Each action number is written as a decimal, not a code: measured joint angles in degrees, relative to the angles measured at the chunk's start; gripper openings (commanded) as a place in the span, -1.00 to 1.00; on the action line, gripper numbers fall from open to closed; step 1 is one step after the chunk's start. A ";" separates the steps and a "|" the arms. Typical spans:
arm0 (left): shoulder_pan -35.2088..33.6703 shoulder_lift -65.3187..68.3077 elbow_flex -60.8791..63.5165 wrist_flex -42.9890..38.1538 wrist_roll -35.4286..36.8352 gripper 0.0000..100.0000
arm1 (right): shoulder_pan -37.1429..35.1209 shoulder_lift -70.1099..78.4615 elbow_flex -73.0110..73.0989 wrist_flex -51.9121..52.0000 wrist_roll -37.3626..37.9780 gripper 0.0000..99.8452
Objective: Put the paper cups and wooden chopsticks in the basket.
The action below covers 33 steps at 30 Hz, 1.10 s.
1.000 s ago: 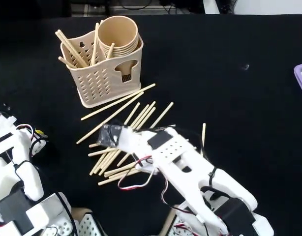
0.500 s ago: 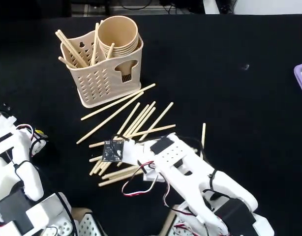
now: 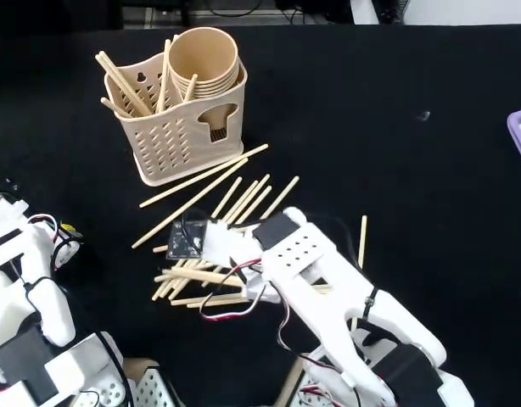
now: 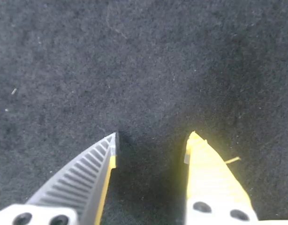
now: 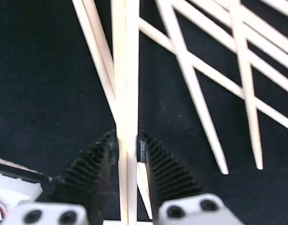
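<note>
Your right jaws are pinching chopsticks (image 5: 126,70) lengthwise; basket (image 3: 171,140) sits at 12 o'clock from them; left jaws spread.

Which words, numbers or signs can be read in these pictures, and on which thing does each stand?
None can be read.
The dark mark behind the basket's front opening: too small to read.
The small black board on the right arm: too small to read.
The wooden chopsticks are plain.
</note>
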 measured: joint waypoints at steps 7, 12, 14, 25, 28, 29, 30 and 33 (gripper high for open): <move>0.00 0.00 0.00 0.00 0.00 -0.52 | -0.44 -5.36 -8.09 5.89 -5.19 -0.98; 0.00 0.00 0.00 0.00 0.00 -0.52 | -3.52 -18.55 -14.42 2.73 -14.51 -0.98; 0.00 0.00 0.00 0.00 0.00 -0.52 | -3.69 -22.42 -14.59 -4.04 -18.55 -0.98; 0.00 0.00 0.00 0.00 0.00 -0.52 | -3.69 -14.42 -14.59 -60.13 -44.48 -0.98; 0.00 0.00 0.00 0.00 0.00 -0.52 | -3.69 -8.00 -14.59 -73.14 -45.54 -0.98; 0.00 0.00 0.00 0.00 0.00 -0.52 | -3.69 -5.98 -14.59 -76.92 -45.71 -0.98; 0.00 0.00 0.00 0.00 0.00 -0.52 | -3.69 -3.96 -14.59 -80.35 -45.71 -0.98; 0.00 0.00 0.00 0.00 0.00 -0.52 | -3.69 2.37 -16.88 -88.00 -45.80 -0.98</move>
